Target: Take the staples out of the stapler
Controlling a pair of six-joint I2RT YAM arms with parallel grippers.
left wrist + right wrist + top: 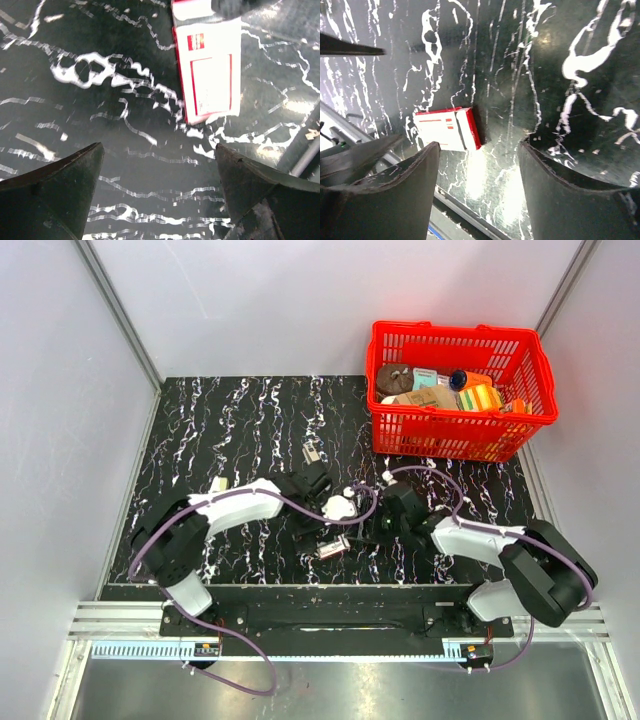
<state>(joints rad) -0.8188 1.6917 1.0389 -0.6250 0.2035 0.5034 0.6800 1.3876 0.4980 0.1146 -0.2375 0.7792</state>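
A small red-and-white staple box (335, 546) lies flat on the black marbled mat near the front edge. It also shows in the left wrist view (207, 70) and the right wrist view (447, 129). My left gripper (312, 525) (159, 160) is open and empty, hovering low with the box ahead of its fingertips. My right gripper (368, 528) (479, 150) is open and empty, with the box just beyond its left finger (395, 190). A small silver-and-dark object (311, 454) lies behind the left wrist. It may be the stapler, but it is too small to tell.
A red basket (450, 435) full of packaged goods stands at the back right. A small pale item (217, 484) lies by the left arm. The table's front rail (470, 220) runs just in front of the box.
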